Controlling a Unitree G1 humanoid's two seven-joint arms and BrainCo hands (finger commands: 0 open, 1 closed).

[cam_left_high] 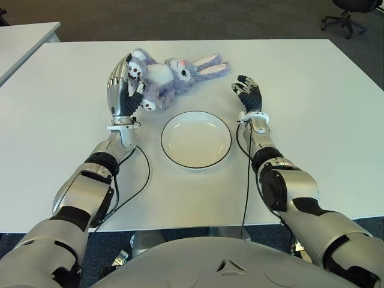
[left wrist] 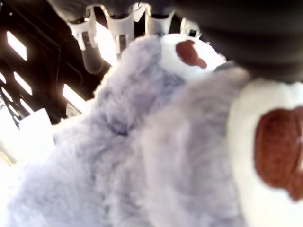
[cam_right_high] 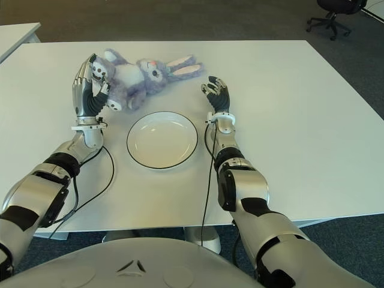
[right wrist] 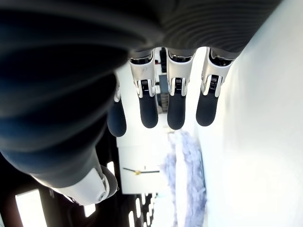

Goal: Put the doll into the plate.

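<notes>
Currently: left hand (cam_left_high: 125, 90) fingers wrapped around doll (cam_left_high: 171, 75) at 11 o'clock of plate (cam_left_high: 195, 139) | right hand (cam_left_high: 249, 96) at 2 o'clock, fingers spread, empty | white tabletop (cam_left_high: 312, 120)

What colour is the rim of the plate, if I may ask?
Black, around a white plate; clearest in the left eye view.

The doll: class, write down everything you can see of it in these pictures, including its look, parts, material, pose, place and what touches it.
The doll is a plush rabbit of fluffy lavender fur, with long ears lined in pink, a pale muzzle and white foot soles marked brown. It lies on its side on the white table, just beyond the plate, ears pointing to the robot's right. The left hand is closed around its leg end. The right hand is open near the ears, not touching. The plate is empty.
</notes>
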